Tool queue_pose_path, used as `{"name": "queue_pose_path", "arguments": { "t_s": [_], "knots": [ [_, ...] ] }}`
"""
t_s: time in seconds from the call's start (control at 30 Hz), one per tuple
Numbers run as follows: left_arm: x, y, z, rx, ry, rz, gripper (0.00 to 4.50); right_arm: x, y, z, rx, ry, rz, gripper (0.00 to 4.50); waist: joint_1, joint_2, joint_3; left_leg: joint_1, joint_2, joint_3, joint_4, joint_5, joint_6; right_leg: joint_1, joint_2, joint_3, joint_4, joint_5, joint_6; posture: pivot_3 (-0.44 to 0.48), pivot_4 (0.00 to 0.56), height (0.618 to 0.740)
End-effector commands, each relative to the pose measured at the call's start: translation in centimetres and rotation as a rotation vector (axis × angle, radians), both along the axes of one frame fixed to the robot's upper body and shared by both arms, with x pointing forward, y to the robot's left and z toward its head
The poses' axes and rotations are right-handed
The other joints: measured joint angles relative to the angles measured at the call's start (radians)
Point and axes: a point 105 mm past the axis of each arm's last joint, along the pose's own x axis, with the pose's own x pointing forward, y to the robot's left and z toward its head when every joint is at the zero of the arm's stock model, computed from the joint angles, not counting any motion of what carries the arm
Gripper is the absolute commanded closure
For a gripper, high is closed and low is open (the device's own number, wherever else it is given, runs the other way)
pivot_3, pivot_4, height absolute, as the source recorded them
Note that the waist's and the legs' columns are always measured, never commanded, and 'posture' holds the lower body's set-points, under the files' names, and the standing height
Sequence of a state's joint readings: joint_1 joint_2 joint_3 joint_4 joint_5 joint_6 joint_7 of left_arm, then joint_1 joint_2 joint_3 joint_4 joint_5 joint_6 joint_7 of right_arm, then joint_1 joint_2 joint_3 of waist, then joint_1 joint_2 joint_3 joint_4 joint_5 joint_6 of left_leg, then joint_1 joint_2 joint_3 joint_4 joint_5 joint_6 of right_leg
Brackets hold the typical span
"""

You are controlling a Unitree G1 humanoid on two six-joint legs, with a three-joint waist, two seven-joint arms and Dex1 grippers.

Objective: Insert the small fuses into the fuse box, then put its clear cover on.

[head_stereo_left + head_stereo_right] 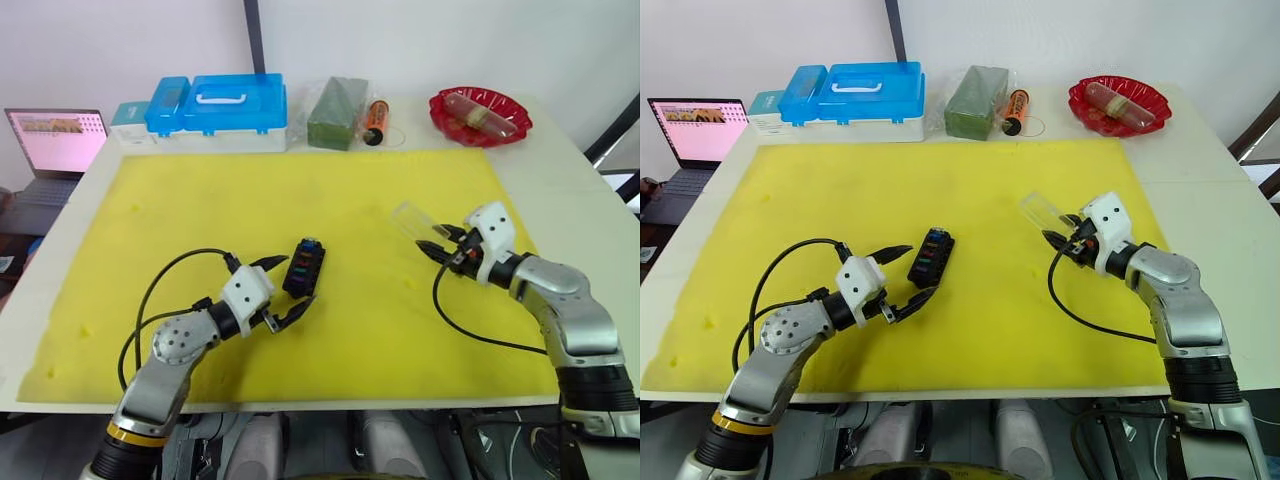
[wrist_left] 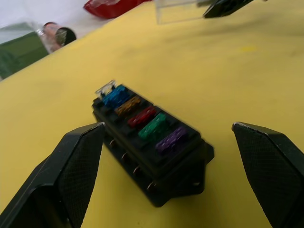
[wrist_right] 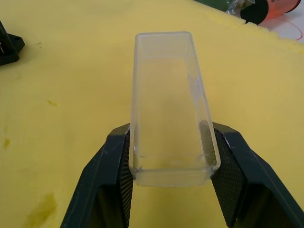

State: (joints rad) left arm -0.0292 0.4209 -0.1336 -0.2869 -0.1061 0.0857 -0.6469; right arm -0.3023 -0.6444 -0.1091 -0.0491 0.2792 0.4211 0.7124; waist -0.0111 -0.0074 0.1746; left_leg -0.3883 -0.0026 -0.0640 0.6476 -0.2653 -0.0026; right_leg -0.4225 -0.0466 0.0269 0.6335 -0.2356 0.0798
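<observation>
My right pincer (image 3: 168,164) pinches the clear rectangular plastic cover (image 3: 167,111) by one end, well to the right of the small black slotted fuse box (image 1: 304,267), whose long axis runs away from me between my spread left pincer (image 1: 284,292) fingers.

Bright, even light; soft short shadows under my left hand (image 1: 283,292). Beyond my left fingers (image 2: 71,166), background blurred; near my right hand (image 3: 171,190), focus sharp.

Both head cameras look forward and down from above, taking in the whole yellow mat (image 1: 330,200). Each wrist camera sits close and low: the left faces the fuse box (image 2: 152,147), the right the clear cover (image 3: 168,118).
</observation>
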Motion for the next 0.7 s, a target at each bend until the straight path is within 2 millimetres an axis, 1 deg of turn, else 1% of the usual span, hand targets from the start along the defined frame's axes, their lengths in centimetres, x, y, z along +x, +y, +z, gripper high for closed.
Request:
{"name": "queue_pose_path", "arguments": {
  "t_s": [0.03, 0.07, 0.17, 0.27, 0.53, 0.6, 0.63, 0.7],
  "knots": [
    [0.4, 0.9, -0.5, 0.010, -0.016, 0.056, 0.00, 0.1, -0.1, 2.1, -0.001, -0.074, -0.002, 2.61, 0.000, 0.000, 0.000, 0.000, 0.000, 0.000, 0.000, 0.000, 0.000, 0.000, 0.000, 0.000, 0.000, 0.000, 0.000, 0.000, 0.150, 0.740],
    [0.5, 1.1, -0.7, 0.013, -0.009, 0.068, 0.00, 0.0, -0.1, 2.1, -0.001, -0.074, -0.001, 2.61, 0.000, 0.000, 0.000, 0.000, 0.000, 0.000, 0.000, 0.000, 0.000, 0.000, 0.000, 0.000, 0.000, 0.000, 0.000, 0.000, 0.150, 0.740],
    [1.8, 2.9, -1.3, 0.033, 0.002, 0.148, 0.00, 0.0, 0.1, 2.6, 0.000, -0.082, -0.004, 2.61, 0.000, 0.000, 0.000, 0.000, 0.000, 0.000, 0.000, 0.000, 0.000, 0.000, 0.000, 0.000, 0.000, 0.000, 0.000, 0.000, 0.150, 0.740],
    [2.2, 3.7, -1.3, 0.028, 0.001, 0.175, 0.00, -0.1, 0.2, 2.8, 0.001, -0.083, -0.005, 2.61, 0.000, 0.000, 0.000, 0.001, 0.000, 0.000, 0.000, 0.000, 0.000, 0.001, 0.000, 0.000, 0.000, 0.000, 0.000, 0.000, 0.150, 0.740],
    [2.0, 5.1, -1.0, 0.030, -0.003, 0.210, 0.00, -0.2, 0.4, 2.8, 0.005, -0.082, -0.006, 2.61, -0.003, 0.000, 0.000, 0.002, 0.000, 0.000, 0.000, 0.000, 0.000, 0.001, 0.000, 0.000, 0.001, 0.000, 0.000, 0.000, 0.150, 0.740],
    [2.4, 5.6, -0.5, 0.012, -0.015, 0.246, 0.00, -0.2, 0.3, 2.8, 0.004, -0.083, -0.008, 2.61, -0.002, 0.000, 0.000, 0.002, 0.000, 0.000, 0.000, 0.000, 0.000, 0.001, 0.000, 0.000, 0.001, 0.000, 0.000, 0.000, 0.150, 0.740],
    [2.4, 5.6, -0.3, -0.003, -0.016, 0.245, 0.00, -0.2, 0.2, 2.8, 0.004, -0.082, -0.009, 2.61, -0.002, 0.000, 0.000, 0.002, 0.000, 0.000, 0.000, 0.000, 0.000, 0.001, 0.000, 0.000, 0.001, 0.000, 0.000, 0.000, 0.150, 0.740],
    [1.3, 4.1, 0.1, -0.045, -0.007, 0.143, 0.00, -0.1, 0.0, 2.7, 0.000, -0.081, -0.011, 2.61, -0.002, 0.000, 0.000, 0.002, 0.000, 0.000, 0.000, 0.000, 0.000, 0.001, 0.000, 0.000, 0.001, 0.000, 0.000, 0.000, 0.150, 0.740]
  ]
}}
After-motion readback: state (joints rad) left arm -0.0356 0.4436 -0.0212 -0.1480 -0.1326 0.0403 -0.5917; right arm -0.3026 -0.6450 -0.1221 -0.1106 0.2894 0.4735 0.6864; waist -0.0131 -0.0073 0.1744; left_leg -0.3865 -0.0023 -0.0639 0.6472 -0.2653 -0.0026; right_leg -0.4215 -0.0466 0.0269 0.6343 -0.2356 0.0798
